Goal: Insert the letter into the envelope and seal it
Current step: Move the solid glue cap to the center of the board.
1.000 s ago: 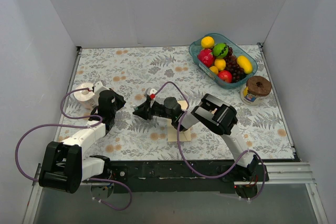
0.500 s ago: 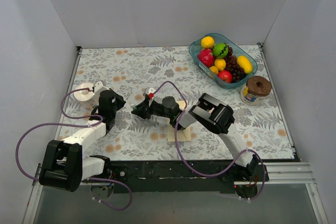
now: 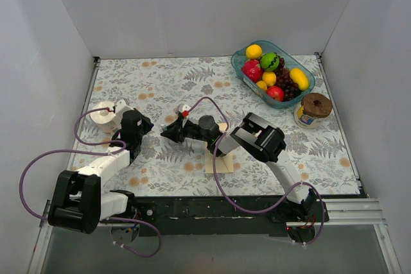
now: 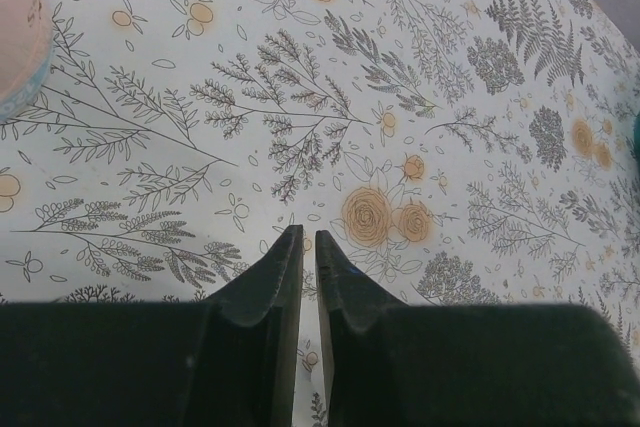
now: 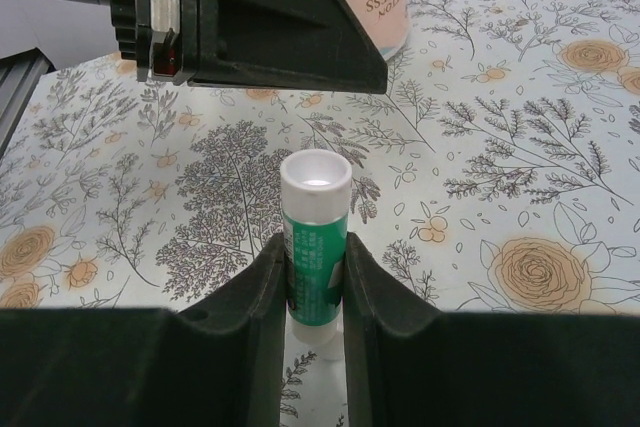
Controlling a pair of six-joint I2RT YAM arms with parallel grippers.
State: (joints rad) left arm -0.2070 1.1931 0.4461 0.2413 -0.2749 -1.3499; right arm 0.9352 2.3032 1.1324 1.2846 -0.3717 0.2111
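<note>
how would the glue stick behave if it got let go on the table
Probably rigid: the glue stick shows no dent in the right gripper. Laid down, the smooth cylinder would likely roll; stood on end, tall and narrow, it may tip.

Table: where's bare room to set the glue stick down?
Free: the far strip of table from the pale roll to the fruit tray, and the near right between envelope and jar. Crowded: the middle, between left arm and right arm.

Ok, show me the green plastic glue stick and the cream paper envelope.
green plastic glue stick [image 5: 315, 265]: right wrist view, on its green barrel.
cream paper envelope [image 3: 223, 166]: top external view, on its exposed near edge.
</note>
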